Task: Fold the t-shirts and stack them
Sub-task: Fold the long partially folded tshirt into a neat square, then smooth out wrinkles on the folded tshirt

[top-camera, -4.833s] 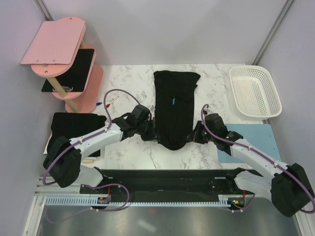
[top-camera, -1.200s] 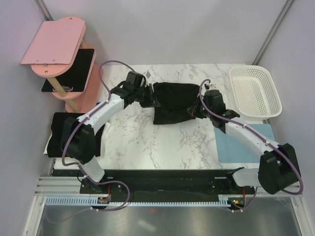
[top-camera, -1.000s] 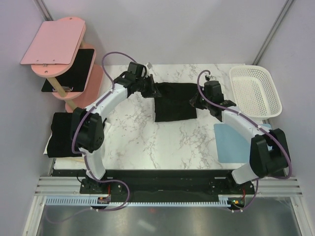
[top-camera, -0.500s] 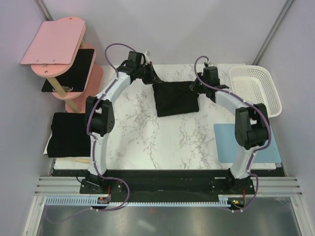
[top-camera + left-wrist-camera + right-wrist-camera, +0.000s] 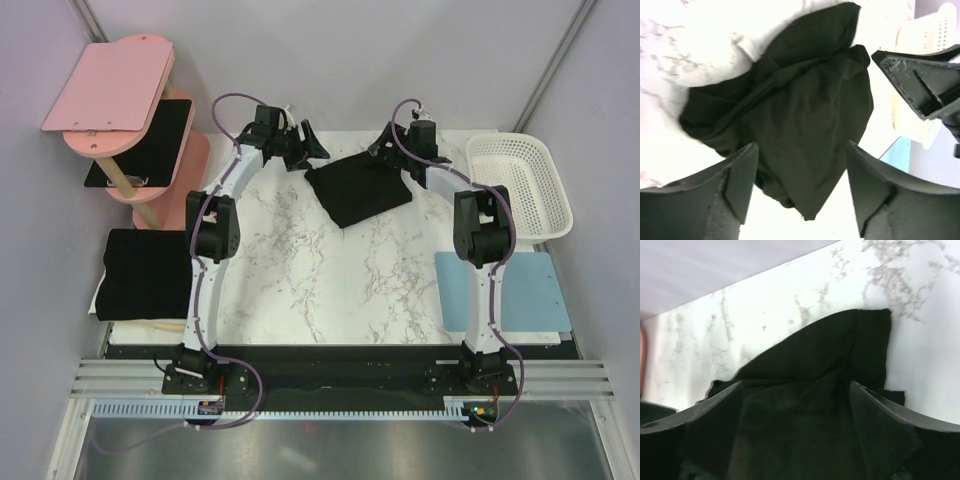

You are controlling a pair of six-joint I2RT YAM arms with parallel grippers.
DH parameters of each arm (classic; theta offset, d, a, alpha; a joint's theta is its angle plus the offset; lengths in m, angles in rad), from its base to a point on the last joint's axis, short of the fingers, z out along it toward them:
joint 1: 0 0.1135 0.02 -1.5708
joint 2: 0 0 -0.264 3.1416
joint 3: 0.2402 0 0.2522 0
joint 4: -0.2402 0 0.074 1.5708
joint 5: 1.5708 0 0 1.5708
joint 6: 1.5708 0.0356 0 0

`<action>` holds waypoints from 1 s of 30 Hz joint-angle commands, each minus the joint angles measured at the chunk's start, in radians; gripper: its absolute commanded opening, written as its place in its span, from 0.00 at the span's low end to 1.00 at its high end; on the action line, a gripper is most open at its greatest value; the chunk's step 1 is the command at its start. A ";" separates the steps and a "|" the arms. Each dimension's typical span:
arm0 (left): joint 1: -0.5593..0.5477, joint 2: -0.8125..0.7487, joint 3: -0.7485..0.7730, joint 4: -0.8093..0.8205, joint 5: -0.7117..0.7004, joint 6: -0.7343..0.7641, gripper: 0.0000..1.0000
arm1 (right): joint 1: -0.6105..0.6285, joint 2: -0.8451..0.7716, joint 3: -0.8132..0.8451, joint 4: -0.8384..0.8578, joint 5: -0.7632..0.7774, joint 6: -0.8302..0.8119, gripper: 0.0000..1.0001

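Note:
A folded black t-shirt (image 5: 360, 190) lies slightly skewed on the marble table (image 5: 300, 280), near its far edge. My left gripper (image 5: 306, 148) hovers just off the shirt's far left corner, jaws open and empty. My right gripper (image 5: 383, 150) stands open at the far right corner, nothing held. In the left wrist view the crumpled shirt (image 5: 800, 110) lies below and between the spread fingers (image 5: 735, 185), with the right gripper's finger (image 5: 920, 85) beyond it. The right wrist view shows the shirt (image 5: 815, 375) filling the gap between its fingers (image 5: 890, 435). A second folded black t-shirt (image 5: 145, 272) rests at the table's left edge.
A pink tiered stand (image 5: 125, 110) holding a thin black board (image 5: 150, 140) is at the back left. A white basket (image 5: 520, 185) sits at the back right, and a light blue mat (image 5: 505, 290) lies in front of it.
Both grippers carried the shirt's near end to the far edge, folding it in half, then opened and let go. The folded shirt now lies turned a little.

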 commanded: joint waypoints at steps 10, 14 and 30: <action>-0.063 -0.338 -0.598 0.222 -0.097 0.001 0.83 | -0.016 -0.318 -0.390 0.271 -0.012 -0.012 0.98; -0.098 -0.302 -0.667 0.279 -0.061 -0.035 0.80 | -0.017 -0.438 -0.542 0.266 0.000 -0.020 0.98; -0.175 -0.348 -0.838 0.307 -0.036 -0.045 0.02 | -0.018 -0.653 -0.712 0.006 0.072 -0.075 0.98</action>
